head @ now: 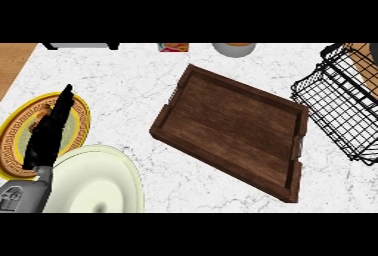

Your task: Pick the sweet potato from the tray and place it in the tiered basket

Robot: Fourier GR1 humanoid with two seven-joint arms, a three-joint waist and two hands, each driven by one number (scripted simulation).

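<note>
L hand point(46, 132): fingers were straight & released, grasping nothing. They pointed toward the worktop's far edge and lay over a yellow-patterned plate point(80, 117) at the left edge. Its grey forearm point(26, 195) came in at the near-left corner, beside a pale plate point(100, 187) that overlapped the patterned one. The wooden tray point(232, 127) sat mid-worktop at an angle, well apart from the hand. The wire tiered basket point(336, 112) stood at the right edge, just beside the tray's far-right corner. Sweet potato: couldn't tell where. A tan-brown shape point(363, 59) showed behind the basket's wires at the far-right corner, not clear enough to name.
</note>
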